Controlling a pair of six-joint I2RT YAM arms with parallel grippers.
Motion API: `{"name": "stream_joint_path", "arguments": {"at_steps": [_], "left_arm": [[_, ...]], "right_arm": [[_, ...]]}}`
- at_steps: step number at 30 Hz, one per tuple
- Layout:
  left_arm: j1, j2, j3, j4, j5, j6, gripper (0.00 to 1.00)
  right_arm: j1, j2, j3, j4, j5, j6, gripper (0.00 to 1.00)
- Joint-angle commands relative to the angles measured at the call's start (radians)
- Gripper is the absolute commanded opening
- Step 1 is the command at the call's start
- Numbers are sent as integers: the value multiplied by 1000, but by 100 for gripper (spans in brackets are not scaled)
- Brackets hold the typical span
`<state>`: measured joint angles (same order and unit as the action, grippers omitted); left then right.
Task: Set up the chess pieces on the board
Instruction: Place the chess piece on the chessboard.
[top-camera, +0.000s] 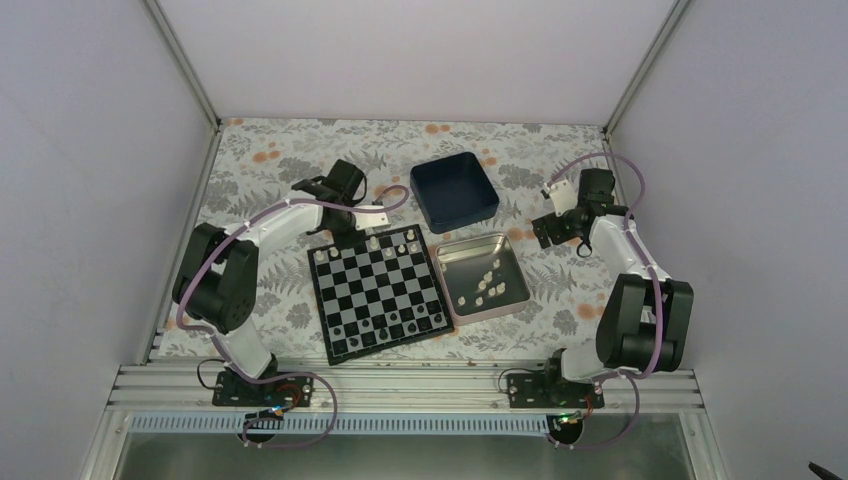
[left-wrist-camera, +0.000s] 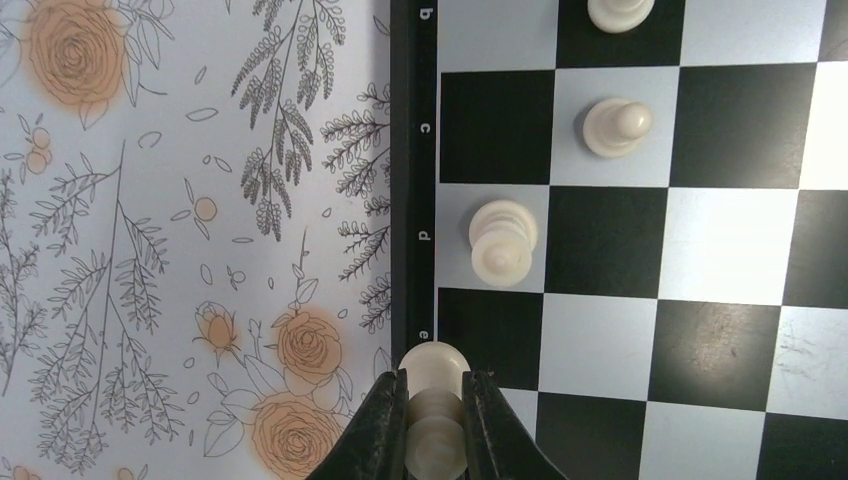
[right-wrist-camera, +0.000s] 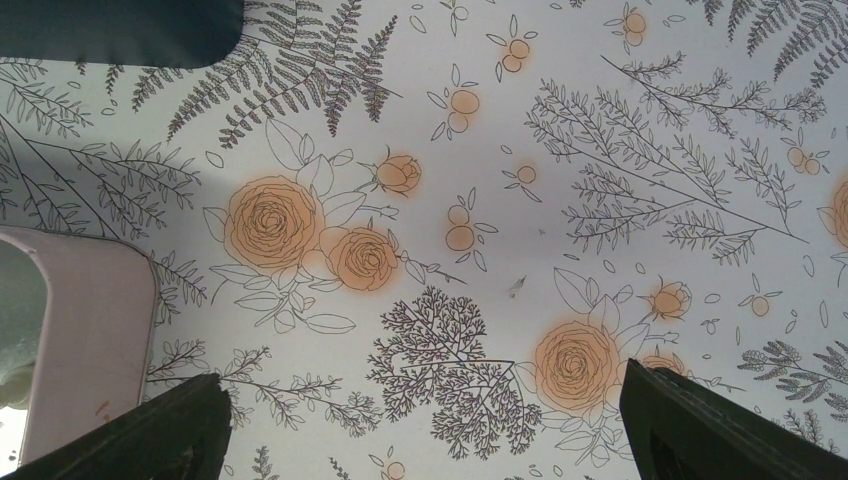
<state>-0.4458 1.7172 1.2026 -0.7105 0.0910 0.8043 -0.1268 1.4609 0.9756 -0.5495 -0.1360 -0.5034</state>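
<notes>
Floral tablecloth (top-camera: 280, 170): black-and-grey checkered chessboard (top-camera: 375, 290) partly set; cream-white chess pieces (top-camera: 487, 282) wait in the adjacent silver tin (top-camera: 478, 240). Left gripper (left-wrist-camera: 437, 400) pinches one, right gripper (right-wrist-camera: 425, 400) gapes empty.

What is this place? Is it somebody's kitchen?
Probably a robot lab booth, not a kitchen: two robot arms bolted to a metal rail, plain white walls around the table, and a chessboard.

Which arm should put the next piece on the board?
Left. The left pincer is shut on a white piece at the edge of the board. The right pincer hangs open and empty over the cloth.
</notes>
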Motion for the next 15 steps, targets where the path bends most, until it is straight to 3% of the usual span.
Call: {"name": "stream_joint_path", "arguments": {"at_steps": [1, 15], "left_arm": [[9, 15, -22, 31, 32, 15, 7], [17, 46, -35, 65, 61, 10, 7]], "right_arm": [[-4, 15, 18, 3, 10, -4, 100], [-4, 19, 17, 2, 10, -4, 100]]}}
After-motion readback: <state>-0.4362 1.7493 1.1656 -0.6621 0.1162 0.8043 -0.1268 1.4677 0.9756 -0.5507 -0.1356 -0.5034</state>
